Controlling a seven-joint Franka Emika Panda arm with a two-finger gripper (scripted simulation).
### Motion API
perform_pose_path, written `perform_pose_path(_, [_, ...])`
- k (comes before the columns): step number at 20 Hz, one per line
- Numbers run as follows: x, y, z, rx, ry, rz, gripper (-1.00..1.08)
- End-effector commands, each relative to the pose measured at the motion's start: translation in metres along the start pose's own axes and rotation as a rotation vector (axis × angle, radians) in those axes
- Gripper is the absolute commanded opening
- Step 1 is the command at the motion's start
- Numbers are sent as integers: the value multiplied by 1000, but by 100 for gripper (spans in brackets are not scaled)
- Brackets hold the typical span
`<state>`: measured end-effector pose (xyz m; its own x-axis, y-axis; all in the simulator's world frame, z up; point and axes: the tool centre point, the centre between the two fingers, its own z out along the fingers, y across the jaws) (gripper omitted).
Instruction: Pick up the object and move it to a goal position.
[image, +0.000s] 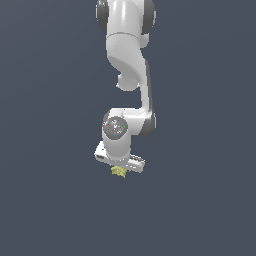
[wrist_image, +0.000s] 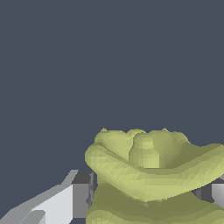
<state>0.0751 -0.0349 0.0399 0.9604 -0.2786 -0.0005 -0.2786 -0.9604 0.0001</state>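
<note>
The object (image: 118, 171) is a small yellow-green lumpy thing with ridged folds. In the exterior view it sits just under the white gripper (image: 119, 169), much smaller than the hand above it. In the wrist view the object (wrist_image: 153, 175) fills the space between the two fingers (wrist_image: 81, 199), which press against its sides. The gripper is shut on the object. The fingertips are mostly hidden by the hand in the exterior view.
The white arm (image: 131, 75) comes down from the top of the exterior view. Around it is a plain dark grey-blue ground (image: 50, 200). No other object or marker shows.
</note>
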Motion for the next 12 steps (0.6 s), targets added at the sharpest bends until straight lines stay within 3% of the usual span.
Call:
perform_pose_path(1, [0, 0, 0, 0, 1, 0, -100])
perform_pose_path(12, [0, -3, -3, 0, 1, 0, -100])
